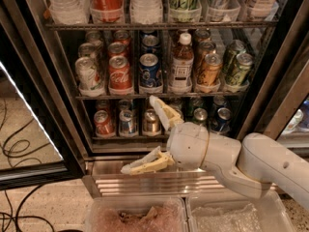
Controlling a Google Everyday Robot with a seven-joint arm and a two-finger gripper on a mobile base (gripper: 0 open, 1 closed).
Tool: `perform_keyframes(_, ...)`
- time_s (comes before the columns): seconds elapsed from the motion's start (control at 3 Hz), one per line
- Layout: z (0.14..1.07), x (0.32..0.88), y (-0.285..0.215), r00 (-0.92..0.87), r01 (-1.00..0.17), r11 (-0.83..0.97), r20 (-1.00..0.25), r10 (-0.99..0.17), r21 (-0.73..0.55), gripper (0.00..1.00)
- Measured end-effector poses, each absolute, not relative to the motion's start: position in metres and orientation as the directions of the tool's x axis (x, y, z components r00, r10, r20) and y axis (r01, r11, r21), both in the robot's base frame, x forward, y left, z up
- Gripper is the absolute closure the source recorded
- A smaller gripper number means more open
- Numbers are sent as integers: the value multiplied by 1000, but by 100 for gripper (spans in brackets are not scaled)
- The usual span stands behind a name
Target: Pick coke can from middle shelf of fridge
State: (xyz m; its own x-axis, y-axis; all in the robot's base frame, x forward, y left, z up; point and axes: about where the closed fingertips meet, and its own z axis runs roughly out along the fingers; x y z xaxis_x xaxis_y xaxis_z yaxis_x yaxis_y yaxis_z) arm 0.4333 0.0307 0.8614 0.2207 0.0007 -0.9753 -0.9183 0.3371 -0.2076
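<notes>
Red coke can [119, 74] upright on middle shelf [131, 96], tool [138, 135] spread wide below

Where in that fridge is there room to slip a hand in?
The middle shelf is crowded: coke can, Pepsi can and bottle side by side. Free: the strip above the front can tops under the upper rack.

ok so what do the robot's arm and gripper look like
The arm is smooth, glossy white, with rounded segments and a bulbous wrist ringed by a thin seam. The gripper, low in front of the fridge, has two tapered cream-yellow fingers. No cables or markings show.
</notes>
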Motion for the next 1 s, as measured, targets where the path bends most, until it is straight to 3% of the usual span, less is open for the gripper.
perform_keyframes(0.33,866,438,41,233,-885,424,-971,47,-192,0)
perform_keyframes(1.0,886,442,60,289,-862,443,-957,29,-247,0)
